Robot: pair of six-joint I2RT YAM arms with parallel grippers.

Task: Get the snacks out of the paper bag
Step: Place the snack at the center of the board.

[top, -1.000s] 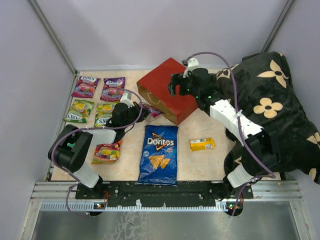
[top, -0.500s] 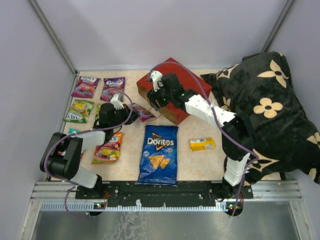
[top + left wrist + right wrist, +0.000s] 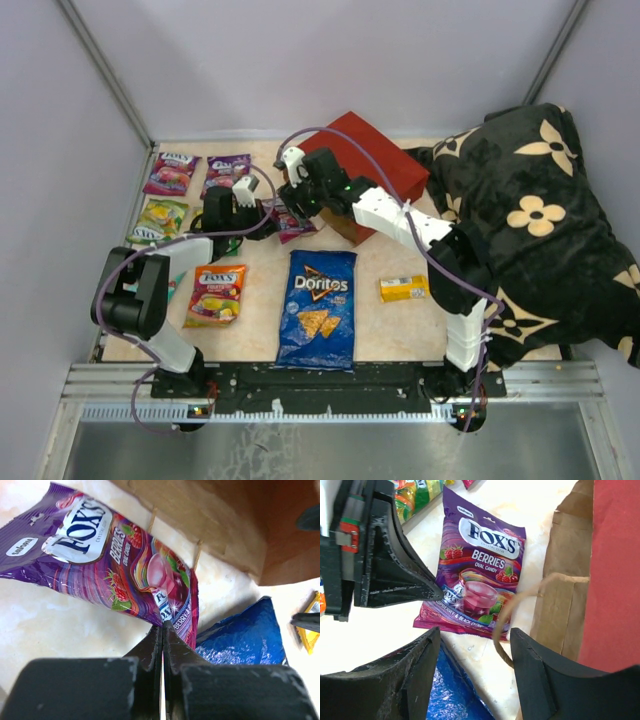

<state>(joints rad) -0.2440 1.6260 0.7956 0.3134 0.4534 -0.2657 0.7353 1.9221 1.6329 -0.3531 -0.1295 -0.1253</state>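
Note:
The red paper bag (image 3: 372,160) lies on its side, its brown mouth (image 3: 215,520) toward the left arm. My left gripper (image 3: 163,626) is shut on the edge of a purple Fox's packet (image 3: 95,555), which lies just outside the mouth (image 3: 292,226). My right gripper (image 3: 475,632) hovers open over that packet (image 3: 482,580), with a tan twine handle (image 3: 506,622) looping between its jaws, untouched. The blue Doritos bag (image 3: 318,305) and the yellow box (image 3: 404,288) lie on the table, along with several other Fox's packets (image 3: 172,172).
A black flowered cushion (image 3: 535,215) fills the right side, against the right arm. Fox's packets lie in rows at the left: purple (image 3: 226,170), green (image 3: 158,220), orange (image 3: 217,295). Grey walls close in the table (image 3: 420,330) at the back and sides.
The right gripper has swung left from above the bag to its mouth, its jaws narrowing. The left gripper has drawn the purple packet leftward, out of the bag.

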